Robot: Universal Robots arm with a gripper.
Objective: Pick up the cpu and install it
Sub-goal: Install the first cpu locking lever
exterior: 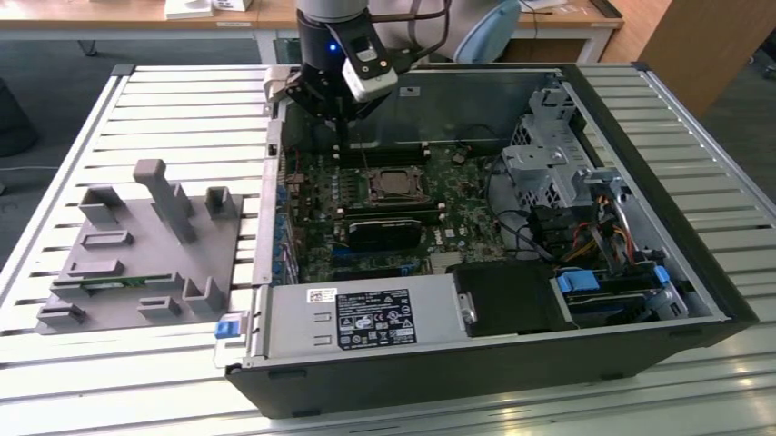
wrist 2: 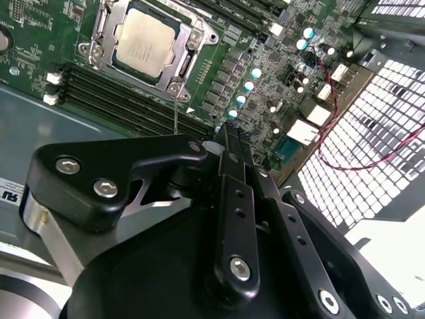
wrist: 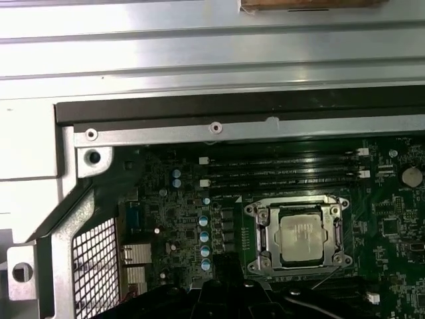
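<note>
Cpu (wrist 2: 147, 41) seen seated in socket (wrist 2: 187, 65), apart from tool (wrist 2: 229, 136); tool fingers pressed together, nothing held, 1 arm hovering above motherboard (exterior: 363, 218).

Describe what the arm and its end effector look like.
In the exterior view the arm is grey at its upper segment, then black lower down with a small blue light, a white camera block clipped to its side and dark cables looping behind. In the second wrist view the end effector is matte black, built of flat linkage bars joined by silver screws, tapering to narrow fingers.
</note>
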